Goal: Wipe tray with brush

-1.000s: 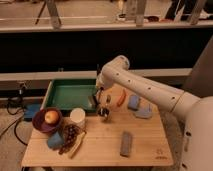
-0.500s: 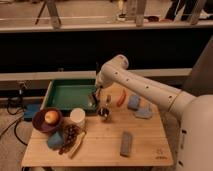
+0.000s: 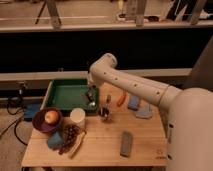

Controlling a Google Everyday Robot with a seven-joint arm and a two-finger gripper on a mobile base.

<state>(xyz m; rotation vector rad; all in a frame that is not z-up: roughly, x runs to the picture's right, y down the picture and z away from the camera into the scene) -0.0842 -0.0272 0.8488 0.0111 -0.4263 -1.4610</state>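
Observation:
The green tray (image 3: 65, 95) lies at the table's back left. My gripper (image 3: 91, 98) hangs well above the tray's right end, just inside the rim. A round metal ladle or small pan, with a handle pointing to the back, stands on the table just off the tray's front right corner. It is a little right of and in front of the gripper. The gripper does not touch it.
A purple bowl (image 3: 44, 121) with an apple, a white cup (image 3: 77, 118), a blue cup (image 3: 55, 140), grapes (image 3: 70, 133) and a tan-handled utensil (image 3: 77, 148) sit front left. A grey block (image 3: 126, 143), an orange item (image 3: 121, 99) and blue items (image 3: 134, 103) lie to the right.
The arm and gripper have shifted a little to the left, further over the tray's right end. The ladle or pan and the other things have not moved.

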